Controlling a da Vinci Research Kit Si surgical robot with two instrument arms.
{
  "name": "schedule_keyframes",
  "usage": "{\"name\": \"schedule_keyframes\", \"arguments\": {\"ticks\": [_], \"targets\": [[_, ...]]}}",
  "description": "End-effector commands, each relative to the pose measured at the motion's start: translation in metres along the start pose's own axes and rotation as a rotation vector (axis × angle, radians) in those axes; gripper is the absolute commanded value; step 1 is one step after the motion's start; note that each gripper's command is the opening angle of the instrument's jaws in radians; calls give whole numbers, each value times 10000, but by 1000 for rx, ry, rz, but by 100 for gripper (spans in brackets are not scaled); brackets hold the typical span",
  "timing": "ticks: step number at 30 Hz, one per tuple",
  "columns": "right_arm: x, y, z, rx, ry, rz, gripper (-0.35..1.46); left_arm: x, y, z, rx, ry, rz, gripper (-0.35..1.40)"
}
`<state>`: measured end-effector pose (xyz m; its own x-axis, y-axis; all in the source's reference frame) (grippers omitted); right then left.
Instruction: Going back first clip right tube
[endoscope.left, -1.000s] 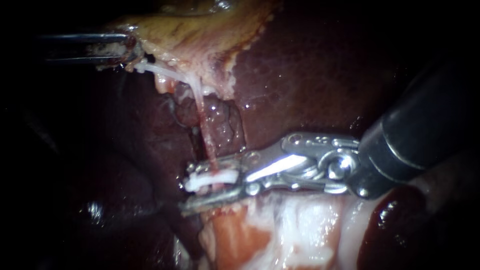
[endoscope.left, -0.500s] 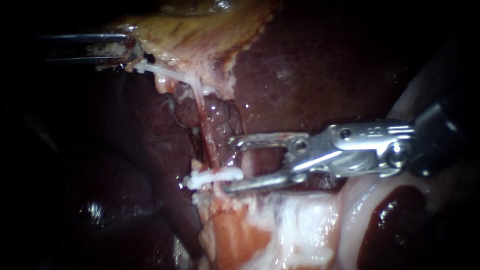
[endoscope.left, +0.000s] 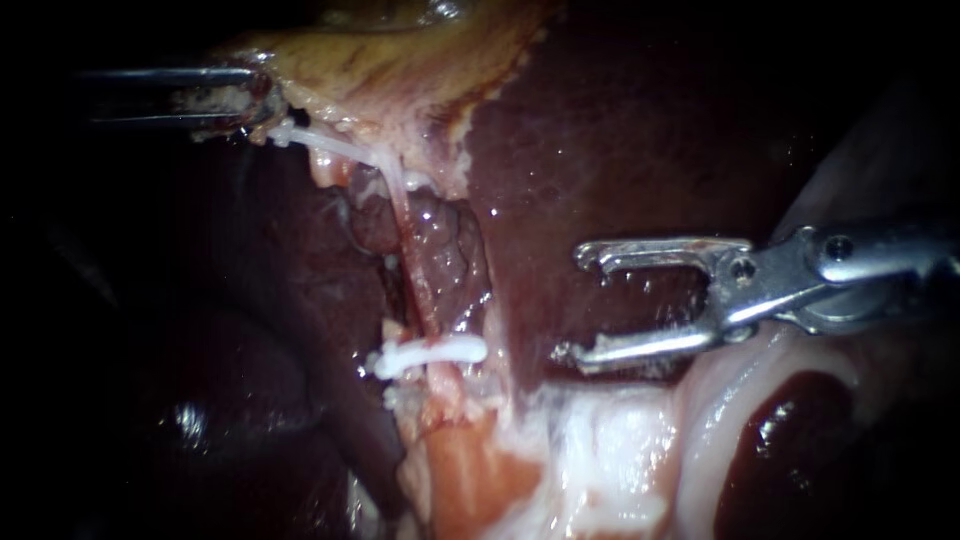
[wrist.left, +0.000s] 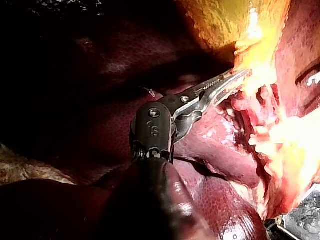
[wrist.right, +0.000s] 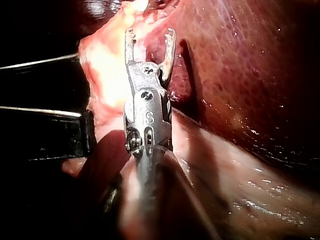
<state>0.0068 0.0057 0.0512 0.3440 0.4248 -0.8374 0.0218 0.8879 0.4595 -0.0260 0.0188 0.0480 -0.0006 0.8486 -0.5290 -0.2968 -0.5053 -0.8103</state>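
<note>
White plastic clip (endoscope.left: 430, 352) sits on thin pinkish tube (endoscope.left: 415, 275); right instrument (endoscope.left: 575, 303) jaws wide n empty, clear of it. Left instrument (endoscope.left: 262, 100) pinches yellowish gallbladder (endoscope.left: 400, 60). Pull-back nearly done imo.

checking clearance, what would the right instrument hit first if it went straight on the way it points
Probably the white clip on the tube: the right instrument points across a gap of liver toward it. Depth is unclear, so it could pass above.

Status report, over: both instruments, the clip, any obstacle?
Left instrument shut on gallbladder. Right instrument open, empty. Clip sits across tube, apart from right instrument. Nothing but liver between them.
</note>
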Motion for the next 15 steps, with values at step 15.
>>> {"name": "schedule_keyframes", "arguments": {"ticks": [15], "targets": [[0, -2, -2, 2, 0, -2, 50, -18, -12, 30, 8, 6, 11, -35]]}}
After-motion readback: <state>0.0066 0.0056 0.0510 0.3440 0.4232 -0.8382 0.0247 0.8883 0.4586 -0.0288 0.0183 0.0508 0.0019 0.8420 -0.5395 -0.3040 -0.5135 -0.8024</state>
